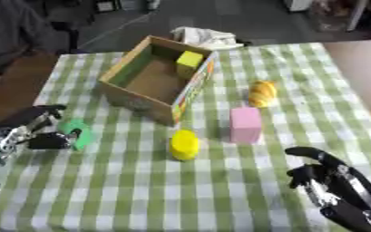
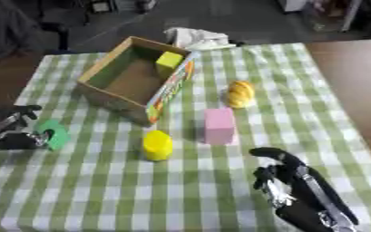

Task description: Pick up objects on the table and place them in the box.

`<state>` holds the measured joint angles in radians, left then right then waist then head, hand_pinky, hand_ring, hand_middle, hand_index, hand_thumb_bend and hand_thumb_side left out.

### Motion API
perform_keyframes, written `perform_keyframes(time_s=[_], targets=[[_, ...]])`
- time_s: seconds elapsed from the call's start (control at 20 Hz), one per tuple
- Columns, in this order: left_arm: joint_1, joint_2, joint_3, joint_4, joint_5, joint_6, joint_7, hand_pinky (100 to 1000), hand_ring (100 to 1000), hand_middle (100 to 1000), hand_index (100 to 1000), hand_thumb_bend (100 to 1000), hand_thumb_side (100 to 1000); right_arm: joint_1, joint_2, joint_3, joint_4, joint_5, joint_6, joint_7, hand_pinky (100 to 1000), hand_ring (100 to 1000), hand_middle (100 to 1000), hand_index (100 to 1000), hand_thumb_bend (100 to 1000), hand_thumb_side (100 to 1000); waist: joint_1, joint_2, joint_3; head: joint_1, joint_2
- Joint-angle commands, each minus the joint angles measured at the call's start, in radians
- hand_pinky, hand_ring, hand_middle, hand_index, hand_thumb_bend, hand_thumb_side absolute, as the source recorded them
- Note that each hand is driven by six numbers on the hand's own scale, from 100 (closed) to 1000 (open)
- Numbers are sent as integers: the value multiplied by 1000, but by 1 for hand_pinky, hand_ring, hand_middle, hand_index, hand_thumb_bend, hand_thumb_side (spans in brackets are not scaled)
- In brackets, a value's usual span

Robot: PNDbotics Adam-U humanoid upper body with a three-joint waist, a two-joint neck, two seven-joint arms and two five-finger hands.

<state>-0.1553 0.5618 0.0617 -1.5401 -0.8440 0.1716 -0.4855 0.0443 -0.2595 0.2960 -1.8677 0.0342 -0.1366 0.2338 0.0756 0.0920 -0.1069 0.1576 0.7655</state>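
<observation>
Table (image 1: 244,190) under a green-and-white checked cloth, seen from above, with an open cardboard box (image 1: 121,90) standing left of centre toward the far side. Its long axis runs diagonally, from the near left to the far right, and a yellow block (image 1: 189,59) sits inside against the far right wall. A crumpled white cloth (image 1: 207,37) lies just beyond the box at the far table edge.

Three things lie in the open to the right of and in front of the box, each apart from the others — a yellow cylinder (image 1: 184,144) standing upright just in front of the box's near corner, a pink block (image 1: 245,124) to its right with its long axis running near to far, and a yellow-orange bread roll (image 1: 262,93) farther back, lengthwise near to far with a slight tilt. The cloth between them is bare.

Left hand (image 1: 44,136) at the left table edge, fingers curled round a green block (image 1: 78,133) that rests on the cloth; the box's near left wall stands between this block and the box interior. Right hand (image 2: 287,181) at the near right corner, fingers loosely curved and holding nothing, well apart from the pink block. Bare brown tabletop (image 1: 363,72) shows past the cloth's right edge.
</observation>
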Motion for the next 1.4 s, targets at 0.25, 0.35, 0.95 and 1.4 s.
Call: perform_keyframes(time_s=[0.25,0.35,0.95,1.4], targets=[[-32,10,-14,22,-10,6,20,738,760,792,992,298,582,-9,-3,-3,-12,4,-3,4,709,485,798,813,100,467,0,-7,-6,-1,4],[-36,8,-21,29,-11,2,18,738,758,787,992,298,573,-9,-2,-3,-12,4,-3,4,709,485,798,813,100,467,0,-6,-7,-1,4],[-49,-20,-34,73,-33,5,16,719,731,732,985,253,511,-9,0,-2,-10,4,-4,6,709,485,798,813,100,467,-1,-5,-11,-2,4],[-46,-22,-23,27,-20,11,94,607,583,536,918,122,242,-10,0,-3,-9,5,-3,6,710,486,798,813,100,467,0,-4,-11,-8,4]])
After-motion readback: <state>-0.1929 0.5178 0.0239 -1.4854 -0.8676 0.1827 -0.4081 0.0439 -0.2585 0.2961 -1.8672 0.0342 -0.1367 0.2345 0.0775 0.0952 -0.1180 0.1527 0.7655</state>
